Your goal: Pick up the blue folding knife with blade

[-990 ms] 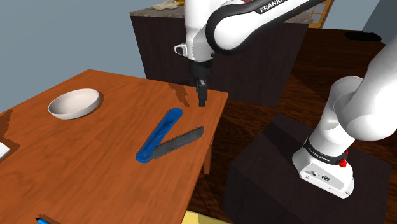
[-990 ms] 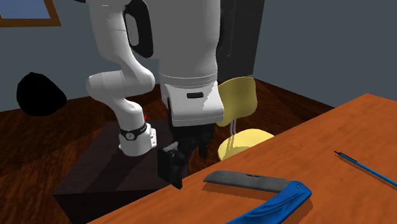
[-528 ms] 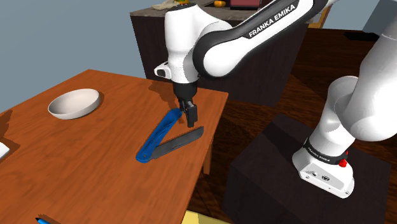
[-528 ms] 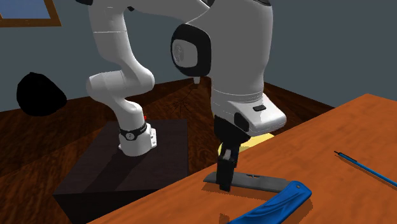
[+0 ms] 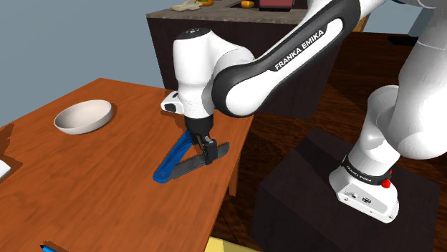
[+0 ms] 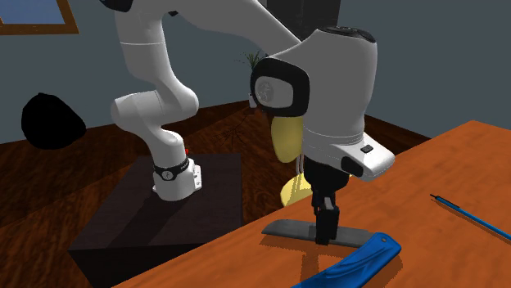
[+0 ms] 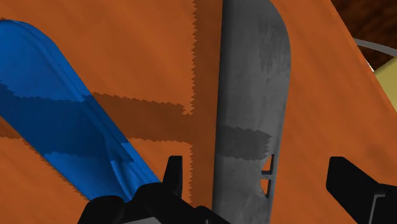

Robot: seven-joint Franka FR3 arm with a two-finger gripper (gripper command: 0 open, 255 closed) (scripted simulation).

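Observation:
The folding knife lies opened out on the brown table (image 5: 107, 193), near the edge closest to the stand. Its blue handle (image 5: 172, 161) (image 6: 356, 262) (image 7: 63, 127) and grey blade (image 5: 222, 149) (image 6: 287, 228) (image 7: 251, 114) spread apart in a V. My black gripper (image 5: 209, 154) (image 6: 326, 233) (image 7: 257, 184) is low over the blade, pointing down. It is open, with one finger on each side of the blade and neither visibly touching it. The blue handle lies just outside one finger (image 7: 170, 181).
A white bowl (image 5: 84, 116) sits far across the table at the shoulder view's left. A thin blue pen (image 6: 471, 214) lies on the table at the second exterior view's right. A yellow chair (image 6: 287, 141) stands beside the table edge. A dark cabinet (image 5: 286, 57) is behind.
The gripper has swung from the table's far edge toward the shoulder view's left and come down, now straddling the grey blade. The knife has not moved.

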